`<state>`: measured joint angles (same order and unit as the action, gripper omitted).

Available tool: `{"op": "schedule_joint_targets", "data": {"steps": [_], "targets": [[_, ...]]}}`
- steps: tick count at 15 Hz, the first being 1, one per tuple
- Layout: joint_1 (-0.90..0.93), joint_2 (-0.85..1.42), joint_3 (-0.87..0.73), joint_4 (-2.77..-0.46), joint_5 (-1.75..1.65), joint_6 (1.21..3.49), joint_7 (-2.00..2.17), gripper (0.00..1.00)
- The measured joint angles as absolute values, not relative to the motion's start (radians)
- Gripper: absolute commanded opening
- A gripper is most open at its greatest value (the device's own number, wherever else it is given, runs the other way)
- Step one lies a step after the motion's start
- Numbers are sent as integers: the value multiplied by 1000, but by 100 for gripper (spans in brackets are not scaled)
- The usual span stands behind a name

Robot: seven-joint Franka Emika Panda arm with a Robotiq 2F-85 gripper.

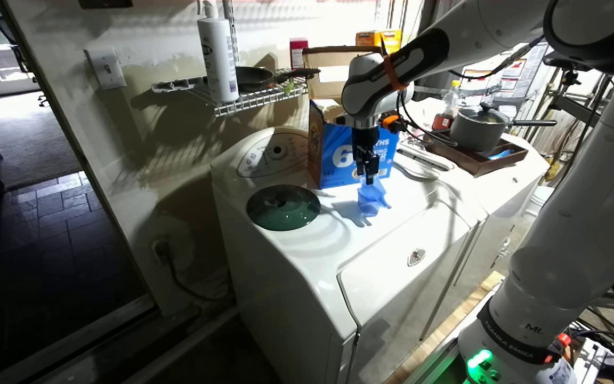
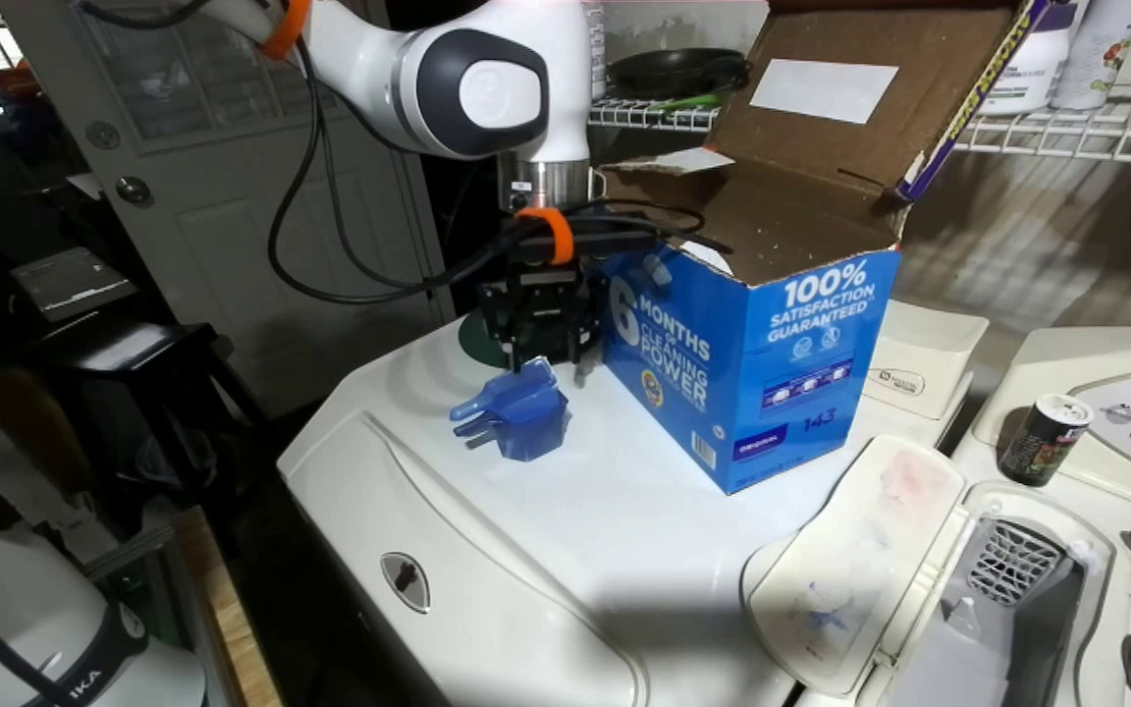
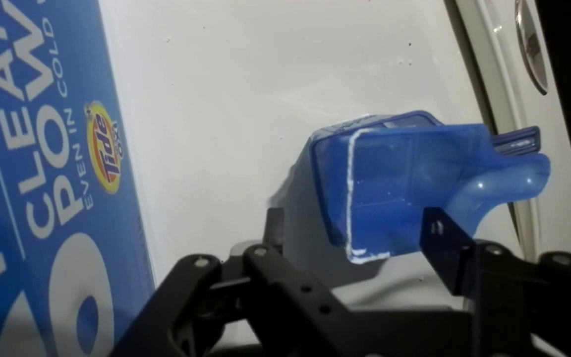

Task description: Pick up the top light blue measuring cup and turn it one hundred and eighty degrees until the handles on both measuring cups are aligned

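Note:
The top light blue measuring cup [image 1: 374,188] rests tilted in its darker-looking twin, the lower measuring cup [image 2: 538,440], on the white washer top. In the wrist view the top cup [image 3: 389,193] covers most of the lower cup [image 3: 329,198]. The top cup's handle [image 3: 521,177] and the lower cup's handle [image 3: 518,141] jut out the same way, close side by side, slightly offset. The handles [image 2: 475,407] also show in an exterior view. My gripper [image 3: 356,223] is open just above the cups; its right finger overlaps the top cup's edge, and touching cannot be told.
A large blue cardboard box [image 2: 683,363] marked "6" stands close beside the gripper. A flat green disc [image 1: 284,208] lies on the washer top [image 1: 307,250]. A cream container with an open lid [image 2: 850,570] and a tray with a pot [image 1: 477,130] stand farther along.

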<state>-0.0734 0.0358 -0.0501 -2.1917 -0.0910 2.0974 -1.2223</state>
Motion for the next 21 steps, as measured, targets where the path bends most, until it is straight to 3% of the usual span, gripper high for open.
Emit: {"op": "schedule_joint_targets", "data": {"steps": [7, 21], "targets": [[-45, -116, -34, -2259, -91, 2101, -1104, 100], [-45, -546, -56, -2446, -89, 2077, -443, 100]]}}
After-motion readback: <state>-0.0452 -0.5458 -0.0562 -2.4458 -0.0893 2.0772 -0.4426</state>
